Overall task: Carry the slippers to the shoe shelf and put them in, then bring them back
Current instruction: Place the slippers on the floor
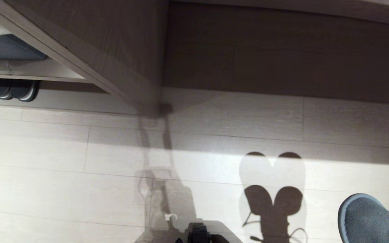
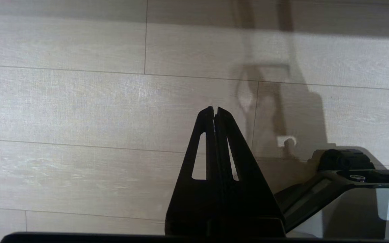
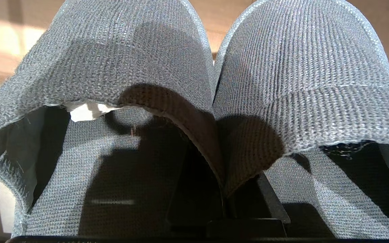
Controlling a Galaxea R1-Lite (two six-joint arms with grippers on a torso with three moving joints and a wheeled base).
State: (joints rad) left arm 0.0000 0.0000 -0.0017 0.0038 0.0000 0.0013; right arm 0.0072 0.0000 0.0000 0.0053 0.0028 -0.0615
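Right now the right gripper (image 3: 226, 194) is clenched on the slippers (image 3: 211, 77), pinching the two inner edges of their toe bands together so the grey knit pair hangs side by side from the one grip; in the head view their toes (image 1: 366, 219) poke into the lower right corner of the frame, clear of the pale plank floor (image 1: 79, 189), with a heart-shaped shadow of them just to the left. The shoe shelf (image 1: 89, 64) fills the upper left of that frame, its slanting beige panel running down toward the centre, and another dark pair (image 1: 14, 89) with pale rims sits in shadow beneath the pale board at the far left. The left gripper (image 2: 215, 111) is closed on nothing, pointing at bare floor.

My reading is that this is the carrying leg, with the shelf near but not yet lined up. Doing it well means holding the pinch firm, since only two thin fabric edges sit between the fingers and a jolt could let one slipper slide out. I would bring the base round so an open cubby faces the right arm, stay wide of the slanting panel, and lower the pair onto a free base board instead of dropping it
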